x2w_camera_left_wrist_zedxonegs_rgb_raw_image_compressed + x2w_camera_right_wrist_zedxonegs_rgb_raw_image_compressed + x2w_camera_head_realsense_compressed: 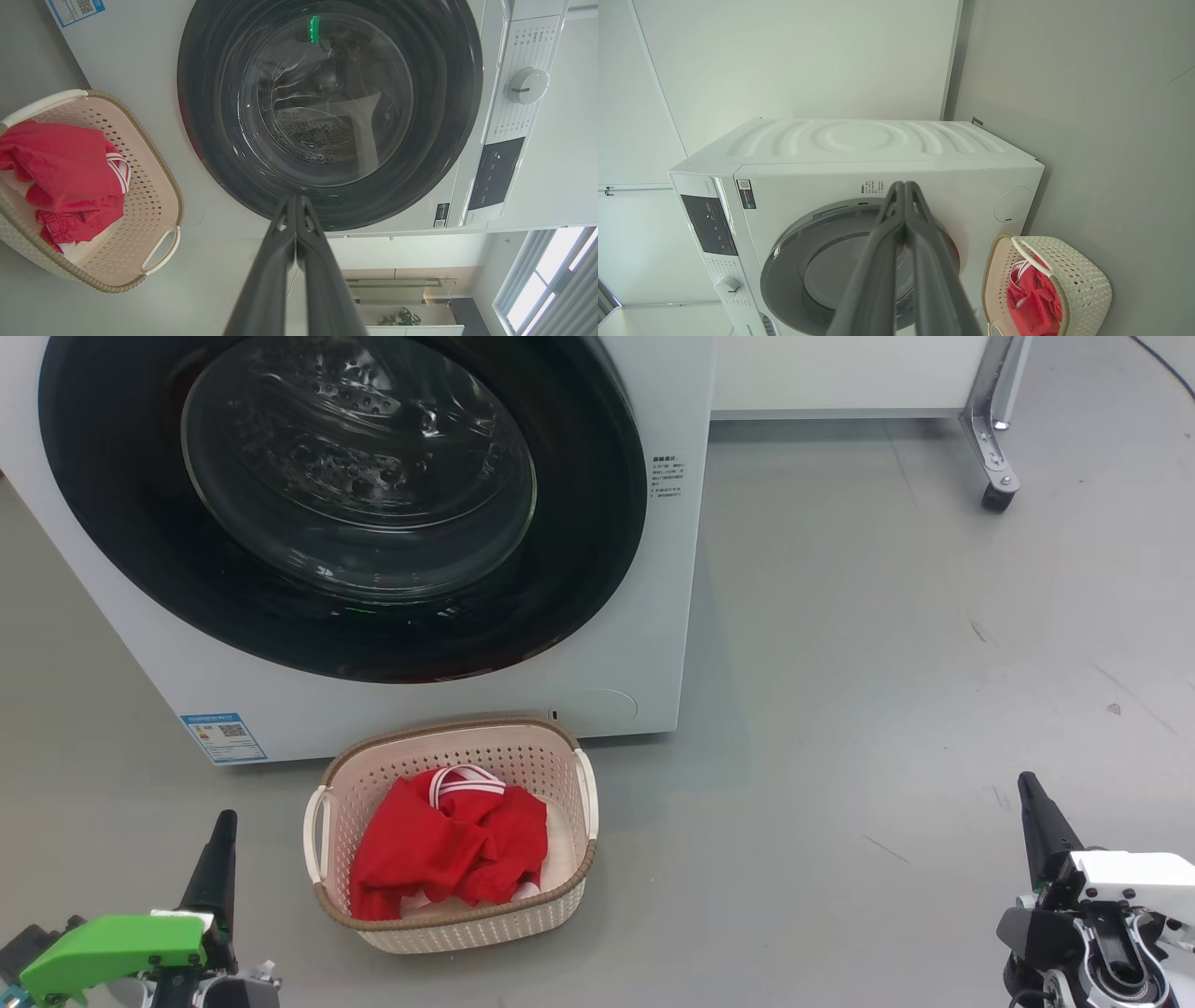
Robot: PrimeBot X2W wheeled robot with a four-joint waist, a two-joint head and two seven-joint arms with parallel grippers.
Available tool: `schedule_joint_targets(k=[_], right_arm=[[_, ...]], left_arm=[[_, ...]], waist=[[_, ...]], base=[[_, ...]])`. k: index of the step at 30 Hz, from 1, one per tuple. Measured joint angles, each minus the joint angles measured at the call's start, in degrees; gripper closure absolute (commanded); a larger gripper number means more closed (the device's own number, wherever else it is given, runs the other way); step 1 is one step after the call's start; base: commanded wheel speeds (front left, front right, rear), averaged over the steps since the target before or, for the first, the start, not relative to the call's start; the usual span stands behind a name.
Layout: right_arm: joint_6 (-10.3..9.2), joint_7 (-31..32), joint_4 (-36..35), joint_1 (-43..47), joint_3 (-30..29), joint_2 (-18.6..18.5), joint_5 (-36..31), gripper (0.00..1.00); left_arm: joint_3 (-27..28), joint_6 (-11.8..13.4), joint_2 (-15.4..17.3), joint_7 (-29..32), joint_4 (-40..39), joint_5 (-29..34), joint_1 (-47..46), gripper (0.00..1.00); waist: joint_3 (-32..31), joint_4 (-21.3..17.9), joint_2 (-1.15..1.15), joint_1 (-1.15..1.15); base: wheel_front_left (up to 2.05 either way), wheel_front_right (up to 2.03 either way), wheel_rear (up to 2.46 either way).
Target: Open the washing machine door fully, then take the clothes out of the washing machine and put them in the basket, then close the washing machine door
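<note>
The washing machine (644,644) (140,56) (878,144) is a white box, and its door (345,495) (327,107) (822,270), black-rimmed with a glass bowl, lies flat against the front, closed. On the floor before it stands the cream basket (560,756) (154,196) (1078,275) holding the red clothes (448,845) (65,172) (1031,294) with white striped trim. My left gripper (222,826) (295,201) is at the lower left, fingers together and empty. My right gripper (1030,784) (905,186) is at the lower right, also shut on nothing. Both hang back from the machine and basket.
Grey floor (887,663) spreads to the right of the machine. A metal leg with a castor wheel (997,495) stands at the back right under a white unit. A blue sticker (224,737) marks the machine's lower left corner. The control panel and dial (528,85) are on the machine's front.
</note>
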Motion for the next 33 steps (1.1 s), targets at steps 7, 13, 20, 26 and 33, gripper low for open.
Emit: schedule_joint_targets(k=[7,13,20,26,33], right_arm=[[0.00,0.0,-0.1,0.0,0.0,0.0,0.0,1.00],[0.00,0.0,-0.1,0.0,0.0,0.0,0.0,1.00],[0.00,0.0,-0.1,0.0,0.0,0.0,0.0,1.00],[0.00,0.0,-0.1,0.0,0.0,0.0,0.0,1.00],[0.00,0.0,-0.1,0.0,0.0,0.0,0.0,1.00]], left_arm=[[0.0,0.0,0.0,0.0,0.0,0.0,0.0,1.00],[0.0,0.0,0.0,0.0,0.0,0.0,0.0,1.00],[0.0,0.0,0.0,0.0,-0.1,0.0,0.0,1.00],[0.0,0.0,0.0,0.0,-0.1,0.0,0.0,1.00],[0.0,0.0,0.0,0.0,-0.1,0.0,0.0,1.00]], waist=[[0.0,0.0,0.00,0.00],[0.0,0.0,0.00,0.00],[0.0,0.0,0.00,0.00],[0.0,0.0,0.00,0.00],[0.0,0.0,0.00,0.00]], base=[[0.00,0.00,0.00],[0.00,0.00,0.00],[0.00,0.00,0.00],[0.00,0.00,0.00],[0.00,0.00,0.00]])
